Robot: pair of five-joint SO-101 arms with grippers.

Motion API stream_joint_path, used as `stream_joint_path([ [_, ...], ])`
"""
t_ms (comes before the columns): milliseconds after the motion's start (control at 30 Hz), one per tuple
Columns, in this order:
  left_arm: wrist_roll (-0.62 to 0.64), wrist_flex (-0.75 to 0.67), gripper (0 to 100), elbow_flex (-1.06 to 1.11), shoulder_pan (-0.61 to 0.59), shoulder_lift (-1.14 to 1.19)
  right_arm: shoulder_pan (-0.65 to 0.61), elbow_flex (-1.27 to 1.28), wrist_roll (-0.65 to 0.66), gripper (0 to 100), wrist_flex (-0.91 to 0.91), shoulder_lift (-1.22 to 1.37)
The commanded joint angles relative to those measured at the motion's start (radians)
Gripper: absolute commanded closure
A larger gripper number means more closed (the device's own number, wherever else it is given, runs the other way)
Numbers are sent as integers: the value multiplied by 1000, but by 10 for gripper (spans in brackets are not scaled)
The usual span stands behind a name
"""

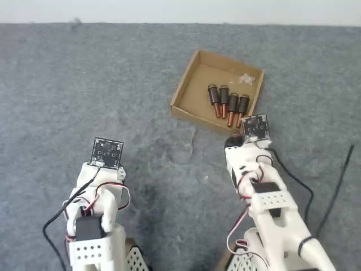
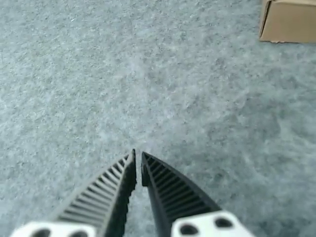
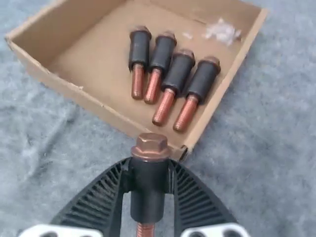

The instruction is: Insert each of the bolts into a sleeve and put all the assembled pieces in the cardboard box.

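Observation:
The cardboard box (image 1: 185,84) (image 3: 44,34) lies on the grey carpet and holds several assembled pieces (image 1: 228,101) (image 3: 168,74), copper bolts in black sleeves, lying side by side. My right gripper (image 3: 148,180) hangs just short of the box's near wall, shut on another assembled piece (image 3: 148,182), gripping its black sleeve with the copper hex head (image 3: 150,146) pointing toward the box. My left gripper (image 2: 138,165) hovers over bare carpet well away from the box (image 2: 289,20), its fingers shut with nothing between them.
Grey carpet covers the whole table. A scrap of white material (image 1: 246,79) (image 3: 221,32) sits in the box's far corner. Black cables (image 1: 333,192) trail beside the right arm. Open carpet lies between the two arms and left of the box.

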Motion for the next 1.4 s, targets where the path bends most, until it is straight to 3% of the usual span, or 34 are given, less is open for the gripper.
stream_joint_path([
  [0,-6,-23,984,-16,-5,-18,13,-133,-2,992,108,-50],
  [433,-8,-23,984,-16,-5,-18,25,-598,-2,990,424,22],
  [1133,-44,-25,984,-16,-5,-18,41,-1784,-2,986,854,1092],
  [1367,-44,-25,984,-16,-5,-18,61,-1975,-5,894,935,1276],
])
